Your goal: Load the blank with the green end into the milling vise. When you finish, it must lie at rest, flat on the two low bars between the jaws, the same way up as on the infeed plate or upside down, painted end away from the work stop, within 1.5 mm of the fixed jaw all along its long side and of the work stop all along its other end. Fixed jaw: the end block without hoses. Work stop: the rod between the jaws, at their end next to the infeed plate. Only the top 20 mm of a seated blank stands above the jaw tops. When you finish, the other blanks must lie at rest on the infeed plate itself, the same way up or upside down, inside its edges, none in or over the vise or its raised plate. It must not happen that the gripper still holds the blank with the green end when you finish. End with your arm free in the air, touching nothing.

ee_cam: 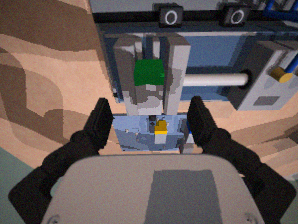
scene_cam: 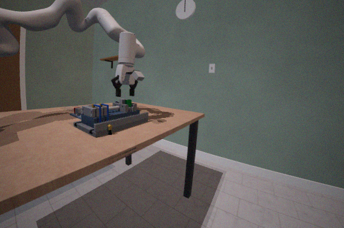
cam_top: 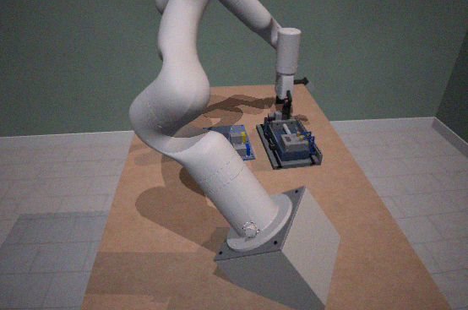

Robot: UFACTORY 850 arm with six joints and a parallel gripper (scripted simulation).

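Note:
The blank with the green end [ee_cam: 149, 75] lies in the milling vise [cam_top: 289, 140], between two grey jaw blocks. Its grey body runs from the green end toward my fingers in the wrist view. The green end also shows in the exterior view [scene_cam: 128, 102], at the far end of the vise [scene_cam: 112, 115]. My gripper [ee_cam: 149, 107] [cam_top: 286, 104] [scene_cam: 125, 90] is open and empty. It hangs above the vise's far end, clear of the blank. A white rod [ee_cam: 215, 79] runs from one jaw to the grey block with blue hoses [ee_cam: 260, 82].
The blue infeed plate lies left of the vise, partly behind my arm, and holds a yellow-ended blank [cam_top: 243, 135] and a blue-ended blank [cam_top: 249, 150]. The vise stands on a grey raised plate. The table's edge is close behind the vise.

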